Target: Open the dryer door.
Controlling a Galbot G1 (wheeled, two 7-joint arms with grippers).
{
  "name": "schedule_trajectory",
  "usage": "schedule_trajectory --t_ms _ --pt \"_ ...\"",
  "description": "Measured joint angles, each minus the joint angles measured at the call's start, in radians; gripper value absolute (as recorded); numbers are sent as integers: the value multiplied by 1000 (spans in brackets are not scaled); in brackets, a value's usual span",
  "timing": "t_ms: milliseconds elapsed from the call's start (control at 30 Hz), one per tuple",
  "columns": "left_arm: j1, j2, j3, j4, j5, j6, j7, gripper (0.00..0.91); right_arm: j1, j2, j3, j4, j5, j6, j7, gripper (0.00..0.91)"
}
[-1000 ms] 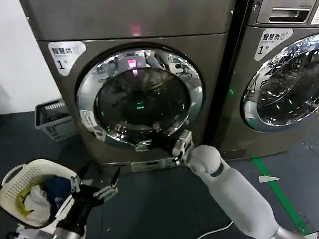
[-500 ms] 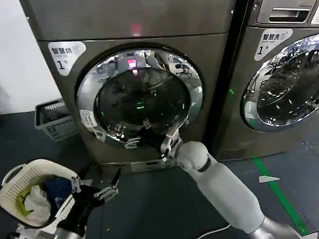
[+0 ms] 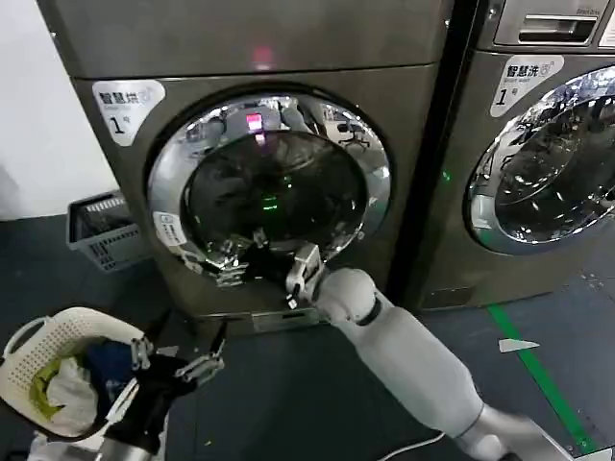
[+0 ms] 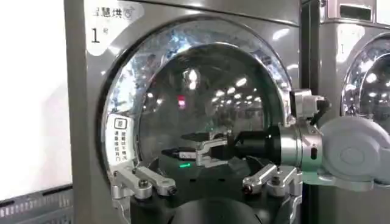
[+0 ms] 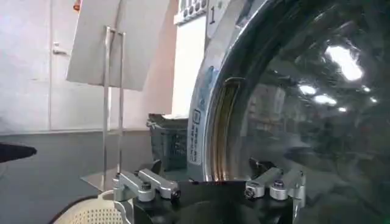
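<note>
dark floor (image 3: 288, 384), white laundry basket (image 3: 48, 351), grey crate (image 3: 101, 230)

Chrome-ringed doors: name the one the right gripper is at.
The dryer door on the left machine; right gripper sits at its lower rim, the other door untouched.

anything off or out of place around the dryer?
Nothing stands out. The dryer door sits flush and intact, the right gripper is open at its lower chrome ring, the left gripper hangs open low by the laundry basket.

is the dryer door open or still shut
Still shut: in the right wrist view no gap shows between the dryer door and the cabinet front. The right gripper reaches across its lower ring.
</note>
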Motion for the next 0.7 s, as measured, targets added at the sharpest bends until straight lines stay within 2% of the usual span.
schedule_trajectory --t_ms 167,700 --pt "-3 -4 -7 -6 -16 6 -1 907 21 24 -24 -28 0 20 4 907" --pt "1 -1 -13 -14 -9 4 0 907 49 91 -37 -114 -6 20 7 907"
